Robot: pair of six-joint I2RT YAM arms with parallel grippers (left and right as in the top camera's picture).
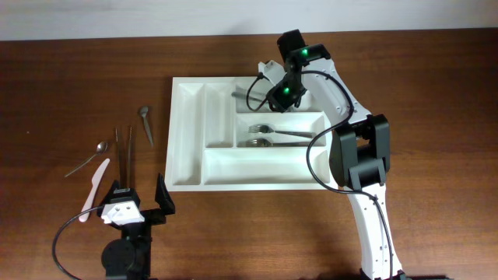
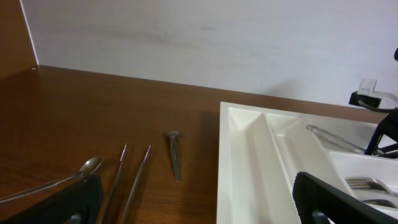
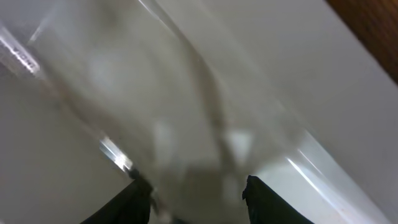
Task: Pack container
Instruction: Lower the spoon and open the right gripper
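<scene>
The white container [image 1: 189,140] lies in the middle of the table and also shows in the left wrist view [image 2: 242,162]. Two forks [image 1: 268,135] lie in its middle long compartment. A metal utensil [image 1: 243,94] lies in the top long compartment. My right gripper [image 1: 264,80] hangs low over that top compartment. In the blurred right wrist view its fingers [image 3: 193,193] are apart, with a shiny utensil [image 3: 115,155] lying by the left finger. My left gripper [image 1: 140,192] is open and empty at the front left, its fingers [image 2: 199,208] wide apart.
Left of the container lie a spoon [image 1: 89,158], a pale plastic knife [image 1: 97,180], two thin metal sticks [image 1: 124,152] and a short metal utensil [image 1: 145,124]. The spoon [image 2: 87,168], sticks [image 2: 134,177] and short utensil [image 2: 175,155] show in the left wrist view.
</scene>
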